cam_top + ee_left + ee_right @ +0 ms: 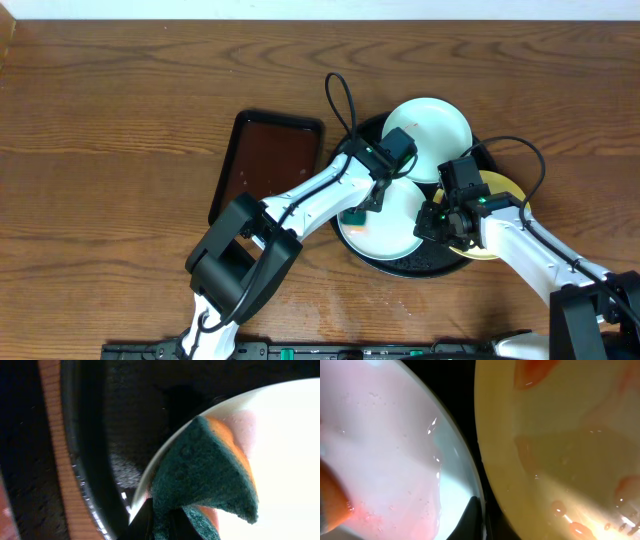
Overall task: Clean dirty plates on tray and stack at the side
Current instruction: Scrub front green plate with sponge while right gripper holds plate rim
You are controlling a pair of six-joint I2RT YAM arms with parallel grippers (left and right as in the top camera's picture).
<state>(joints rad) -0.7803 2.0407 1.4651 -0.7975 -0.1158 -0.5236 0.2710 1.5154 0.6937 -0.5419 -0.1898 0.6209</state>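
1. Near plate (392, 238): pale, in the near-left part of the tray (420, 266), with a pink-red film across it. I judge this is the 1 being cleaned.
2. Sponge (205, 477): green scrub face, orange backing, pressed just inside that plate's left rim so it meets the smear.
3. Left gripper (368, 208): clenched on the sponge. The arm stretches diagonally from the near-left base, wrist tipped down over the plate.
4. Right gripper (437, 222): at the plate's right rim, beside the yellow plate (560, 450). I judge it steadies the plate, but I cannot tell if its fingers are clamped. The arm comes in from the near right.
5. Yellow plate: red-orange smears, uncleaned. Far plate (430, 125): at the tray's far side.
6. Brown tray (270, 160): on the table (100, 150), left of the tray. 0 plates stacked aside.
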